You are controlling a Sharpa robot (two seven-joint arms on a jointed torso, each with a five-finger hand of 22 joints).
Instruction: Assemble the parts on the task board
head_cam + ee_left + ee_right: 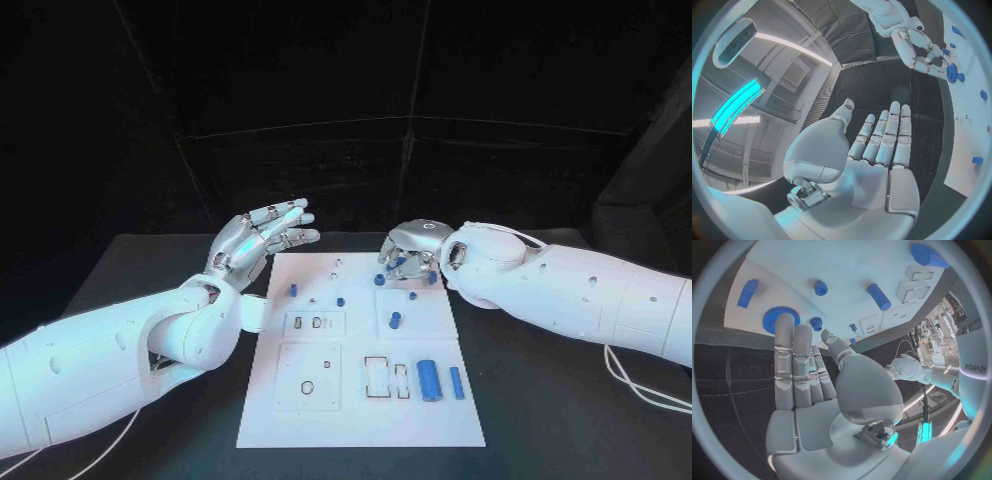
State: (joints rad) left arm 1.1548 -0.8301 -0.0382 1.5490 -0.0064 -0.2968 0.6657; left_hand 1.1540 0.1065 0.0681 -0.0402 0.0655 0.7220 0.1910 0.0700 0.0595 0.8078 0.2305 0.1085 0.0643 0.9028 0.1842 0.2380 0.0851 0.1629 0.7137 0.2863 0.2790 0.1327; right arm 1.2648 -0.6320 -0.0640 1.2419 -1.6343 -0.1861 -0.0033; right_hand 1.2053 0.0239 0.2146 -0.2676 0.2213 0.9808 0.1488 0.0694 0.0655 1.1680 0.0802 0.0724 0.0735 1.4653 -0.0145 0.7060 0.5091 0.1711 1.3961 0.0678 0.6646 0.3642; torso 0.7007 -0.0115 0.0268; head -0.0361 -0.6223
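The white task board lies in the middle of the black table. The left hand is raised beside the board's far left corner, palm open, fingers straight and slightly spread, holding nothing. The right hand hangs over the board's far right corner, fingers extended toward a large blue gear and a smaller gear just beside it; whether the fingertips touch the large gear cannot be told, and nothing is seen held. Other blue parts are on the board: two long cylinders side by side near its right edge, a short cylinder toward the middle, and small pegs farther back.
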